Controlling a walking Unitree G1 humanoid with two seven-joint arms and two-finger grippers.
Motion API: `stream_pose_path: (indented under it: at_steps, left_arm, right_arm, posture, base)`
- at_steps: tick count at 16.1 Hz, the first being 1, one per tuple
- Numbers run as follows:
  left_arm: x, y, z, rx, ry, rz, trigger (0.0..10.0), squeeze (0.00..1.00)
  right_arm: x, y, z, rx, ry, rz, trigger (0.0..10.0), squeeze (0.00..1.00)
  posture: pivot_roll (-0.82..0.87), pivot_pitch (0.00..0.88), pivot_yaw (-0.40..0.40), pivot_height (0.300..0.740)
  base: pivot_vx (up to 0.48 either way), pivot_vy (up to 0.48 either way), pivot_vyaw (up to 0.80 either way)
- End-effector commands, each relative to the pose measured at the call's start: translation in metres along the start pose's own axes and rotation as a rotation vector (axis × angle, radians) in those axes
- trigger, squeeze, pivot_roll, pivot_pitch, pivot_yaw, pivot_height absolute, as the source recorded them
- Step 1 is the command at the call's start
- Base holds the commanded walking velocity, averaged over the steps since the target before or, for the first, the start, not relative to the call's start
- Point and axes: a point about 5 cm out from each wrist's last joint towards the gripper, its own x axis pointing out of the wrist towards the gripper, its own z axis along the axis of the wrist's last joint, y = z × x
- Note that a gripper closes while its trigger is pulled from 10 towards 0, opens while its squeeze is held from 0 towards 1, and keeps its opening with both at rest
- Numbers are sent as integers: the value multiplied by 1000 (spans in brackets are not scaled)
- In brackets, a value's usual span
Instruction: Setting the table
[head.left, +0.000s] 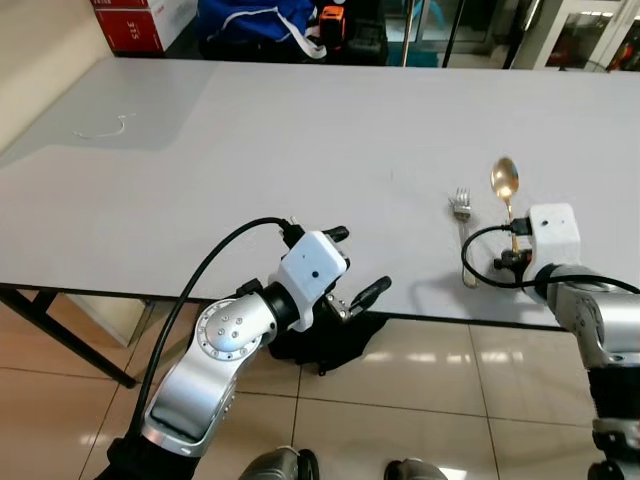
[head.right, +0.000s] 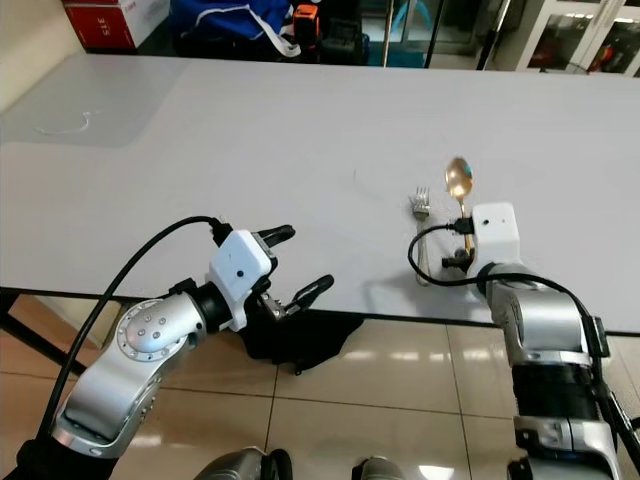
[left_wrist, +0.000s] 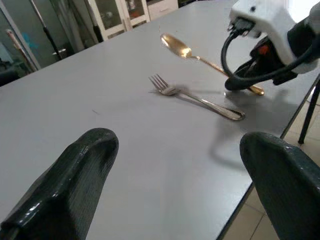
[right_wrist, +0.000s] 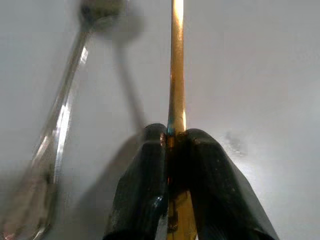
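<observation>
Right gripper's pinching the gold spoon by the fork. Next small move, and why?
Probably lower the right gripper, open it and back off: the gold metal spoon is still held above the white table, parallel beside the silver fork. The left gripper hangs open, idle.

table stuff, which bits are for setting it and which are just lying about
For the job:
gold spoon, handle pinched in the right gripper
silver fork, lying on the table just left of the spoon
left gripper, open at the near table edge

Just lying about:
white cord on the far left of the table
red-and-white box behind the table
blue bag behind the table
</observation>
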Motion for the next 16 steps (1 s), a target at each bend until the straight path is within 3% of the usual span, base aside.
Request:
stream_pose_path:
  at_steps: [1, 5, 8, 16]
  left_arm:
    - [-1, -3, 2, 4, -7, -33, 10000, 0]
    - [-5, -17, 1, -11, 11, -148, 10000, 0]
    - [-6, -19, 0, -12, 16, -170, 10000, 0]
    - [-8, -21, -1, -10, 23, -188, 10000, 0]
  right_arm:
    - [1, -3, 4, 2, 0, -5, 10000, 0]
    - [6, -2, -4, 26, 67, -12, 10000, 0]
    - [8, -2, -7, 79, 108, -14, 10000, 0]
    - [-6, 4, -1, 70, 187, 30, 10000, 0]
  posture:
    - [-36, 79, 43, 740]
    - [-29, 73, 35, 740]
    - [-28, 67, 28, 740]
    - [-37, 59, 22, 740]
  base:
    - [0, 0, 0]
    - [0, 0, 0]
    - [0, 0, 0]
    - [0, 0, 0]
